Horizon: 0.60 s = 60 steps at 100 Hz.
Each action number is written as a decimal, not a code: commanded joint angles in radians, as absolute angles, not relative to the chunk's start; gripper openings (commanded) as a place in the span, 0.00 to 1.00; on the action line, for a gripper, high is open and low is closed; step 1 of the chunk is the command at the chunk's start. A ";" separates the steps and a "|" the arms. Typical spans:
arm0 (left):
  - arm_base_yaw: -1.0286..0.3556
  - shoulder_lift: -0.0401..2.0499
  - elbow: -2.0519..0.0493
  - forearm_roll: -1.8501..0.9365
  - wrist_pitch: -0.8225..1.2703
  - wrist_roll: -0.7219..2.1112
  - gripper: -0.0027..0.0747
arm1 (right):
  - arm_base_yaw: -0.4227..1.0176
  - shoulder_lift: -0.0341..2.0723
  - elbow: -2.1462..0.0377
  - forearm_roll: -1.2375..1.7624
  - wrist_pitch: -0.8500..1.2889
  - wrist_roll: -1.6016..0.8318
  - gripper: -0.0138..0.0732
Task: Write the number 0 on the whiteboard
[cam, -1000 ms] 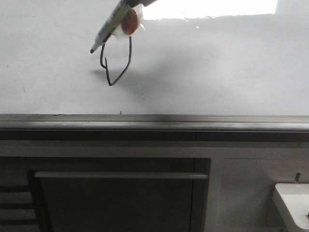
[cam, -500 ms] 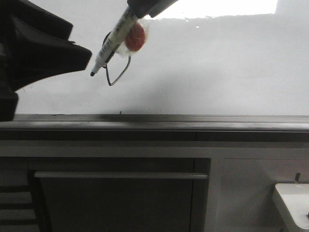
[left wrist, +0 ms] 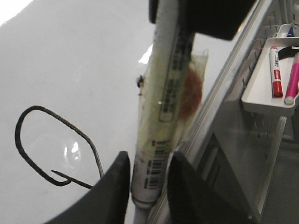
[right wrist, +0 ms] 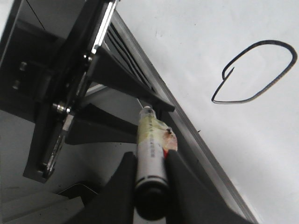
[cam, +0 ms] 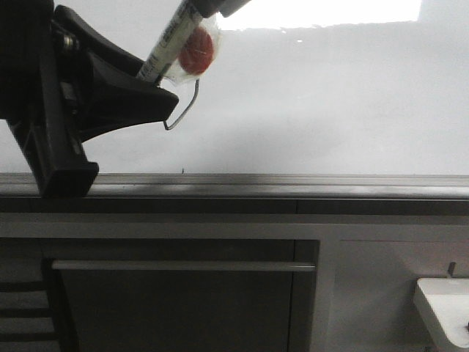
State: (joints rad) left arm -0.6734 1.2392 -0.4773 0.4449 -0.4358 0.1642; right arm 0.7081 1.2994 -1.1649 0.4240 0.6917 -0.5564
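Two grippers are meeting on one marker (cam: 170, 44) right now, out in front of the whiteboard (cam: 330, 110). The right gripper (right wrist: 149, 161) is clamping the pen's upper barrel between its dark fingers, jaws nearly closed around it, and it is angling the pen down and to the left so the writing end is pointing toward the other arm. The left gripper (left wrist: 147, 175) is sitting with its two fingers either side of the pen's lower end, the barrel running between them; in the left wrist view the pads are looking snug against the barrel, though whether they are truly squeezing is something I cannot tell. That reads to me as a handover or a capping move, since a pen held from both ends is no longer in a writing pose. A scrap of clear tape with a reddish blob (cam: 196, 51) is sticking to the barrel, probably as padding for grip. Meanwhile the number 0 (right wrist: 254, 72) is showing on the board as a thin black lopsided loop with a pointed end, mostly hidden behind the left gripper in the front view, its lower tip (cam: 172, 125) peeking out above the grey ledge (cam: 293, 183). Judging by that closed loop, the writing itself is looking finished. Off to the side, a small white tray (left wrist: 268, 79) is holding spare red and pink markers.
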 commanded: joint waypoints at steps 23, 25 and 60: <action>-0.681 1.224 -0.509 0.408 -0.508 0.155 0.01 | 0.703 1.263 -1.192 0.431 0.565 -0.568 0.74; -0.681 1.224 -0.509 0.391 -0.508 0.155 0.01 | 0.701 1.263 -1.192 0.431 0.544 -0.568 0.79; -0.638 1.255 -0.509 -0.321 -0.490 0.155 0.01 | 0.662 1.258 -1.192 0.431 0.329 -0.568 0.84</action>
